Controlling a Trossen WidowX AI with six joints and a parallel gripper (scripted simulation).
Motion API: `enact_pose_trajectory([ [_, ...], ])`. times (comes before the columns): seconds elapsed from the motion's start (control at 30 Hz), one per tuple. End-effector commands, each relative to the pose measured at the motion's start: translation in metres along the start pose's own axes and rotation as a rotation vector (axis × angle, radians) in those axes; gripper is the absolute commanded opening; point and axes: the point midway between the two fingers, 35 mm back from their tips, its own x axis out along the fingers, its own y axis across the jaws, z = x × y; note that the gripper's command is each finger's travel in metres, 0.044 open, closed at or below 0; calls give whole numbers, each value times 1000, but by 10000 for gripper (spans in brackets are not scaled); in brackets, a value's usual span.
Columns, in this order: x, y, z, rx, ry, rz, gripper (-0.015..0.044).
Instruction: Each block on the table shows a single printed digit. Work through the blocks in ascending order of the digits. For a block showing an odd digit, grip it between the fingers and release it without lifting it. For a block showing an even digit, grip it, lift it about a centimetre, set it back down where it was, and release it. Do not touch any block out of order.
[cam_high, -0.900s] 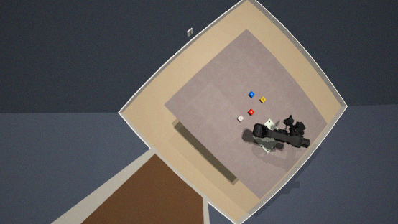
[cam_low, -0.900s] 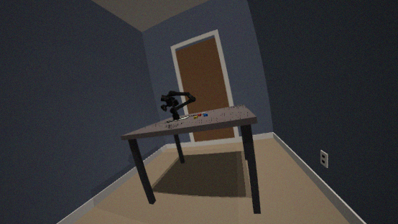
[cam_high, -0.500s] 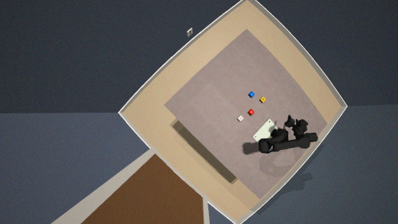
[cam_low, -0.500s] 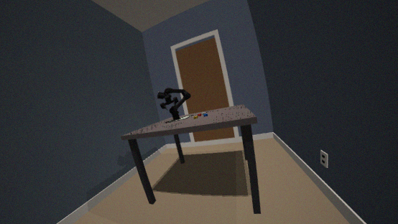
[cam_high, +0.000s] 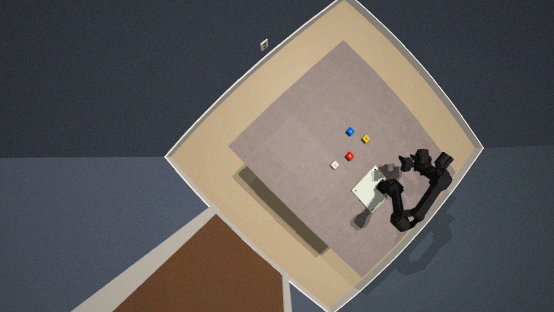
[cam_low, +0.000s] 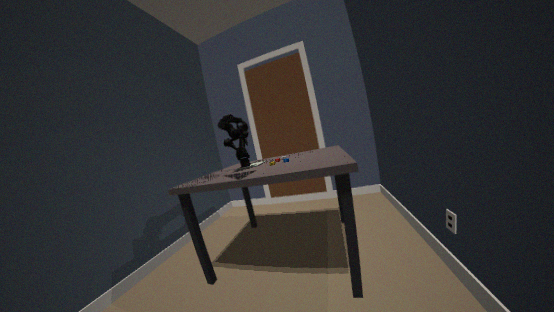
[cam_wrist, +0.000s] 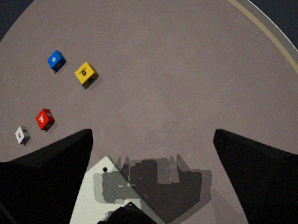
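Note:
Four small blocks stand apart on the table: blue (cam_high: 350, 131) (cam_low: 286, 160) (cam_wrist: 54, 59), yellow (cam_high: 366, 138) (cam_low: 272, 163) (cam_wrist: 85, 72), red (cam_high: 349, 156) (cam_low: 278, 160) (cam_wrist: 43, 119) and white (cam_high: 334, 165) (cam_wrist: 21, 135). Each shows a printed mark on top in the wrist view, too small and blurred to read surely. My gripper (cam_wrist: 156, 136) is open and empty, with its fingers wide apart. It hangs high above the table, off to the side of the blocks, and touches none. In the wrist view all four blocks are left of the space between the fingers.
A pale plate (cam_high: 364, 191) (cam_wrist: 89, 192) lies on the table (cam_high: 310, 120) (cam_low: 320, 160) near the arm's base, with the arm's shadow across it. The folded arm (cam_high: 431, 197) (cam_low: 235, 131) stands by one table edge. The white block is nearest the red one.

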Motion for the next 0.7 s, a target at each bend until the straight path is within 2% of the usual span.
enact_pose_trajectory([
  [0.0,10,7,18,-97,106,24,400],
  [0.4,64,75,72,-488,389,14,400],
  [0.67,101,140,83,-732,485,-43,400],
])
